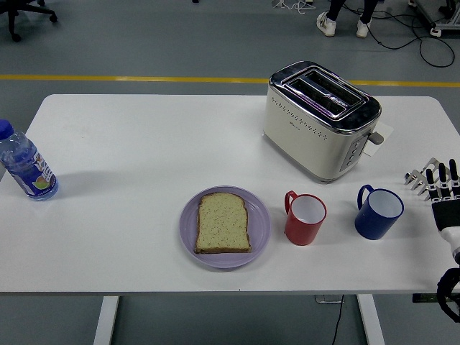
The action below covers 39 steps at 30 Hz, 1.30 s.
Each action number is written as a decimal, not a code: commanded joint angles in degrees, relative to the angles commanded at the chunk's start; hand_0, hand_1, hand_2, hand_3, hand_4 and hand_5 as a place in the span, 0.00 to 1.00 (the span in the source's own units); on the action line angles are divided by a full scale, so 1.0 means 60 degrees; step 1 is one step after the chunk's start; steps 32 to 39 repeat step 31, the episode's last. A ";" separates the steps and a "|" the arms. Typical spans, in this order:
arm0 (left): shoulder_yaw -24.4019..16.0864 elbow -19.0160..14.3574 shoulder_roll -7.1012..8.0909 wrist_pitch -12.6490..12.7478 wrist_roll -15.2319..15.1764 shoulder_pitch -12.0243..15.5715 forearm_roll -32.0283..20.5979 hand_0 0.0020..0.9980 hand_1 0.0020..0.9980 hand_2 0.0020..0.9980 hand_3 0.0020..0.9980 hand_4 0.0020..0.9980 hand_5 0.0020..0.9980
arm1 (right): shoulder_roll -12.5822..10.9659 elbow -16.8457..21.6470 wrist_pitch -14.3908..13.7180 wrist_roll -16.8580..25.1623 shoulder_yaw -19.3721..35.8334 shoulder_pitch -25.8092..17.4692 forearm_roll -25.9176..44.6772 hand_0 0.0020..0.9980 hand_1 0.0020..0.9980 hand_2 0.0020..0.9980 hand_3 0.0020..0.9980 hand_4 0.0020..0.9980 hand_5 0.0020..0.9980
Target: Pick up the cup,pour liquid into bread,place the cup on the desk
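A red cup [305, 218] stands upright on the white table [144, 158], just right of a purple plate [260, 228] that holds a slice of bread [223, 223]. A blue cup [378, 212] stands upright to the right of the red one. My right hand [438, 187] is at the picture's right edge, right of the blue cup and apart from it, its fingers spread and holding nothing. My left arm is out of view.
A cream and chrome toaster [320, 118] stands behind the cups at the back right. A small water bottle with a blue cap [26, 165] stands near the table's left edge. A person's feet show on the floor beyond the table.
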 joint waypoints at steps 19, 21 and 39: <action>-0.0115 -0.0005 0.0014 0.0002 -0.0002 -0.0102 0.0050 0.64 0.65 0.66 0.55 0.32 0.84 | 0.0033 0.0003 0.0109 -0.0095 0.0106 0.0049 0.0116 0.67 0.59 0.65 0.61 0.57 0.25; -0.0107 -0.0006 0.0013 0.0002 -0.0002 -0.0103 0.0044 0.64 0.65 0.66 0.55 0.32 0.84 | 0.0042 -0.0005 0.0131 -0.0124 0.0124 0.0045 0.0085 0.66 0.58 0.65 0.61 0.57 0.25; -0.0114 -0.0008 0.0012 0.0002 -0.0002 -0.0111 0.0049 0.64 0.65 0.66 0.55 0.32 0.84 | 0.0109 -0.0136 0.0263 -0.0470 0.0327 0.0058 -0.0016 0.66 0.58 0.64 0.61 0.57 0.24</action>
